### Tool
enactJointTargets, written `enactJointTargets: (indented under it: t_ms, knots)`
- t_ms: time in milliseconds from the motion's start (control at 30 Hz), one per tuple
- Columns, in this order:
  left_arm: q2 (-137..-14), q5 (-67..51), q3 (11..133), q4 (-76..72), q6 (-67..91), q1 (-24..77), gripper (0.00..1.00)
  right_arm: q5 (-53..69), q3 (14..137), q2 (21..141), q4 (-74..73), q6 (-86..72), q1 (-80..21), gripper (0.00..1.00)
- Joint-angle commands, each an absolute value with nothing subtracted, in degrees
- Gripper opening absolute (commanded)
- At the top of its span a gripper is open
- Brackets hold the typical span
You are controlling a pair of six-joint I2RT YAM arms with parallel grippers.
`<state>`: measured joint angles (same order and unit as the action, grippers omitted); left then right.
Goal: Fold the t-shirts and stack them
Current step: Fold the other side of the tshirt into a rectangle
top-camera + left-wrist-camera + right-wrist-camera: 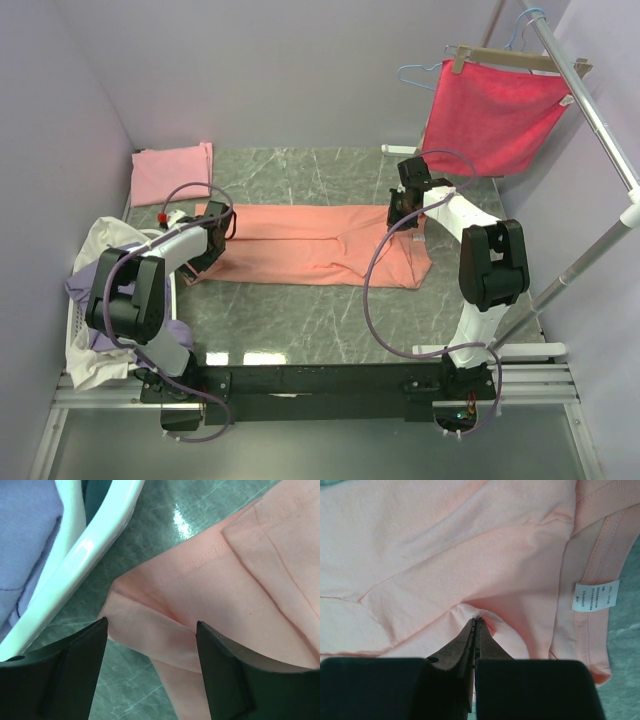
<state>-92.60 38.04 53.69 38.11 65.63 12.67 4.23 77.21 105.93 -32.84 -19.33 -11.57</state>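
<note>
My left gripper (151, 626) hangs released over the left end of the salmon-orange t-shirt (320, 245), which lies across the tabletop (330, 325) beside the white basket (85, 550); my right gripper (476, 621) is clenched, seemingly pinching fabric near its collar

Print on the label (594, 596) is too small to read. The basket (73, 328) sits mostly hidden under the left arm (125, 295) and heaped shirts (103, 238); the left wrist view cuts off its rim. The salmon shirt (445, 555) runs past the edges of the right wrist view, a pucker of it disappearing between the closed tips of the right gripper (476, 622).
</note>
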Motion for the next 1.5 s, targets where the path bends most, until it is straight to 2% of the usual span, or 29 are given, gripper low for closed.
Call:
enactJointTargets:
  t_ms: [0,333,400,567,600,800,933,1133,1333,1433,1467]
  knots:
    - [-90.53,40.61,55.9,39.29,65.22,11.96,0.76,4.92,76.46,105.29,-31.47,-18.19,-11.16,0.0]
    - [-93.87,40.25,54.84,37.53,63.99,9.14,0.62,5.19,76.55,105.38,-31.64,-17.84,-11.25,0.0]
    - [-94.31,39.99,55.19,36.92,63.46,9.14,0.56,5.18,76.64,105.64,-31.55,-17.84,-11.16,0.0]
    - [-95.97,39.81,55.55,37.0,62.93,9.14,0.5,5.01,76.73,105.82,-31.82,-17.75,-11.25,0.0]
    - [-96.06,39.64,55.63,37.0,62.93,9.14,0.45,5.01,76.73,105.91,-31.73,-17.75,-11.25,0.0]
    - [-95.28,39.46,55.28,36.82,62.49,9.05,0.24,5.1,76.9,106.17,-31.73,-17.67,-11.25,0.0]
    - [-93.26,39.99,56.33,37.79,61.96,9.05,0.15,5.19,76.73,106.26,-31.64,-17.67,-11.16,0.0]
    - [-91.14,41.48,59.49,40.08,59.16,9.05,0.15,4.57,76.73,106.17,-31.82,-17.67,-11.16,0.0]
    - [-94.21,42.72,65.2,41.4,54.51,9.05,0.11,3.43,76.47,106.0,-32.17,-17.93,-11.25,0.0]
    - [-97.11,44.11,67.76,43.32,53.0,9.05,0.16,2.11,76.46,105.73,-32.7,-18.02,-11.25,0.0]
    - [-97.73,44.9,68.29,44.11,53.09,9.14,0.25,1.94,76.29,105.38,-32.61,-17.93,-11.25,0.0]
